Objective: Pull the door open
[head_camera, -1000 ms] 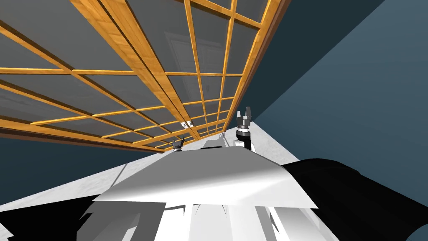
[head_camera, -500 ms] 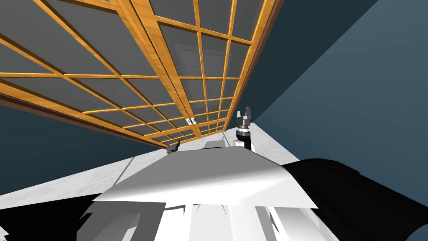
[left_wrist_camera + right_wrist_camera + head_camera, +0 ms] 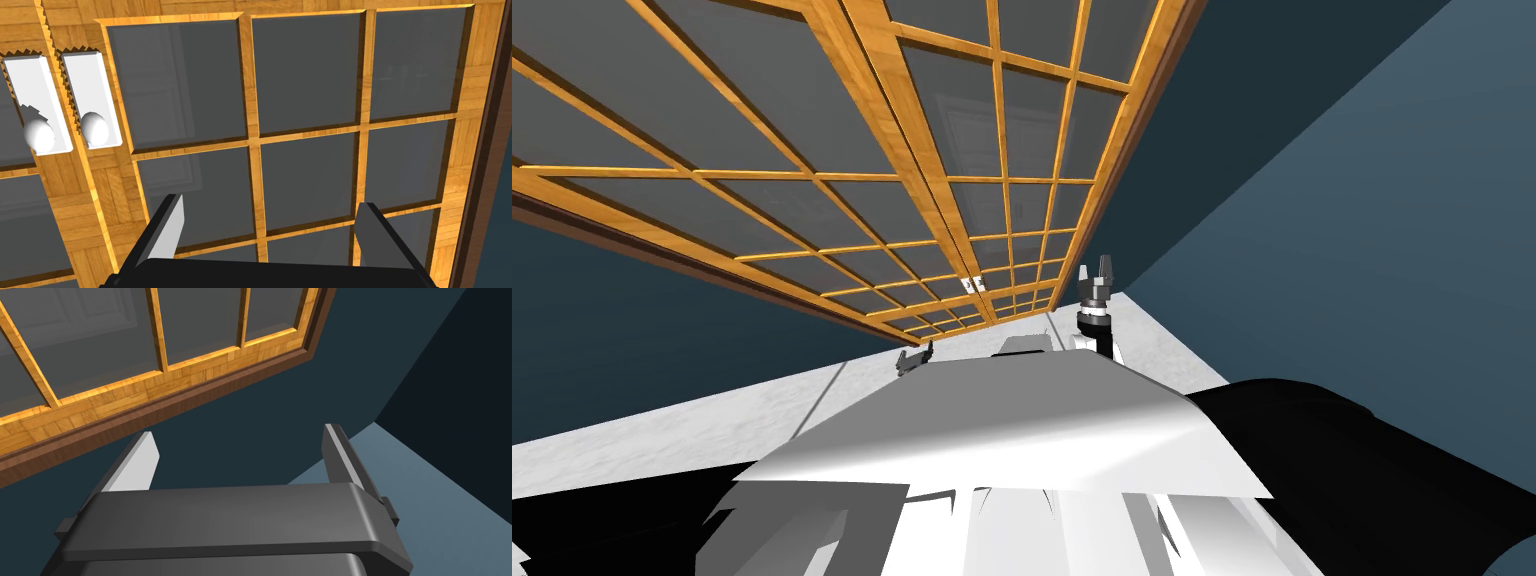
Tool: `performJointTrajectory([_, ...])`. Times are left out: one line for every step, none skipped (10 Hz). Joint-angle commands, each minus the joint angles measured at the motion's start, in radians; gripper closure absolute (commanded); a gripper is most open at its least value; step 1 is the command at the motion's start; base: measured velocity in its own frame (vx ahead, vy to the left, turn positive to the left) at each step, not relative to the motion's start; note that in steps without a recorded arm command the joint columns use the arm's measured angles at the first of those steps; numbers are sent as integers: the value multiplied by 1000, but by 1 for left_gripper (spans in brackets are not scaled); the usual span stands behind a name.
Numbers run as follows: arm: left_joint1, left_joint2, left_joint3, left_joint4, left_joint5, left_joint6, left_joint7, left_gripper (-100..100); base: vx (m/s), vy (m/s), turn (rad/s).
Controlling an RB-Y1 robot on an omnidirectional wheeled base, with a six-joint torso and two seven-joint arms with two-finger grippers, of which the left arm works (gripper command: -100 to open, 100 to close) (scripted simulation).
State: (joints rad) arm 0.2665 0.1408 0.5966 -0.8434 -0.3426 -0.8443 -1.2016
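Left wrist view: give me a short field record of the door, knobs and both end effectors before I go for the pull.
door: wooden double door, grey glass panes, appears shut
knobs: two white knobs on white plates, where the leaves meet
left end effector: open, empty, facing the panes; knobs lie off beyond one finger
right end effector: open, empty, facing the dark blue wall beside the brown frame
contact: none yet
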Motion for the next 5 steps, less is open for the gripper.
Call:
performJointTrajectory([23,29,18,27,21,-1,1,-100,-163,28,109])
performJointTrajectory([23,29,18,27,21,-1,1,-100,-119,26,37])
performJointTrajectory([26,38,23,38,26,-2,1,-100,-66,17,11])
performJointTrajectory([31,62,36,71,43,-8,2,-100,-56,17,76])
performJointTrajectory([32,82,46,103,59,-14,2,-100,-47,22,72])
